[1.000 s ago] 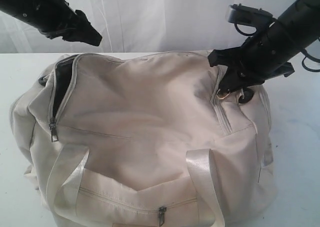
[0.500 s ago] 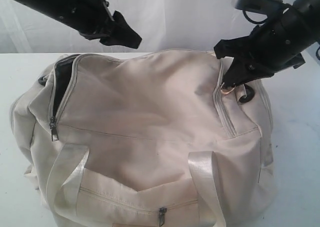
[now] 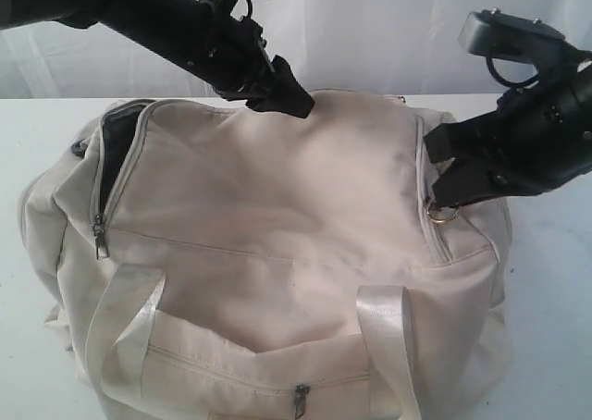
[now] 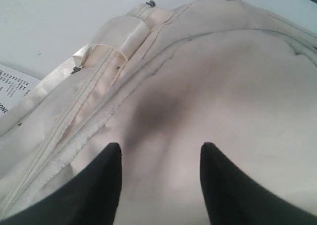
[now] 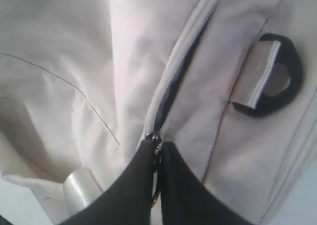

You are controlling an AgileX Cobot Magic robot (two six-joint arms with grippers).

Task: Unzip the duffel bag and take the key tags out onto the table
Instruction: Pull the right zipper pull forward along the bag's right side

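**While your right gripper (image 3: 444, 198) pinches the zipper pull (image 3: 445, 214), your left gripper (image 3: 291, 101) hangs open over the duffel bag (image 3: 277, 216)**

As the bag lies on its side on the white table (image 3: 546, 281), it fills most of the exterior view, with its front pocket facing the camera and both shiny webbing handles (image 3: 388, 337) draped down the near face. Your right gripper (image 5: 157, 144) is clamped tight on the zipper pull at the bag's right end. In the wrist view the two black fingers (image 5: 183, 185) meet right at the slider with metal between them, and in the exterior view the pull's small metal ring hangs just below the tips. Beyond the slider the zipper teeth stand slightly parted, showing a thin dark gap. A black ring on a webbing tab (image 5: 270, 76) sits just beside that zipper line.

Your left gripper (image 4: 159, 148) is released, its fingers spread with nothing between them. It is poised over the top rear edge of the bag near the middle, and its fingertips (image 4: 106, 158) point down at smooth cream fabric. You cannot tell from either view whether the tips touch the cloth.

At the bag's left end a second zipper is open, its pull (image 3: 99, 240) low on the side and the dark lining (image 3: 116, 152) showing in the gap. The front pocket's zipper pull (image 3: 300, 400) sits at the near edge.
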